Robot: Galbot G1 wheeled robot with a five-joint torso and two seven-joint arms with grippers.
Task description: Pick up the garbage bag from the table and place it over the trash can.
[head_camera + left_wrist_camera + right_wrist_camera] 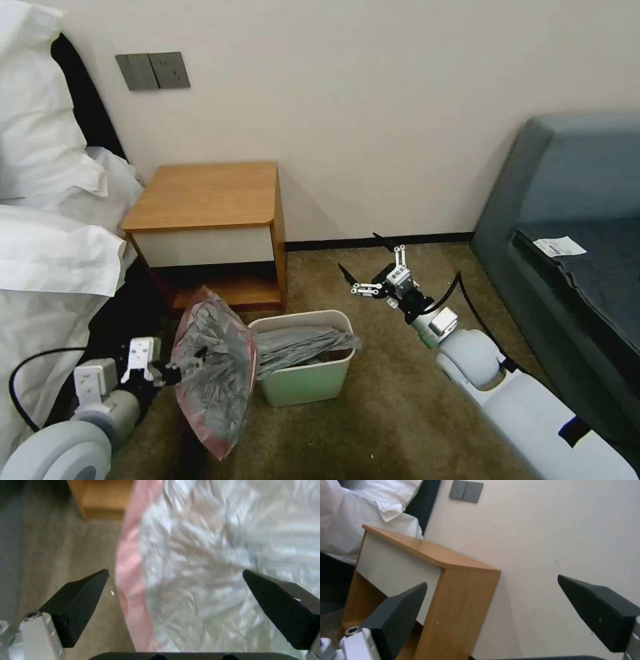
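— What is seen from the head?
— One garbage bag [220,360] is draped half into one trash can [307,383], beside the table [207,193]; the right gripper [373,267] is spread wide, clear of it.
— And from the left wrist?
— The left gripper [175,576] is spread wide at the bag (thin, slippery; best pinched at the pink band, probably).
— Right wrist?
— One table, nothing held.

White bedding [47,220] at left; grey wall switches [153,70]; blue-grey sofa [573,200] bearing a paper slip [559,247]; brown carpet [400,413].
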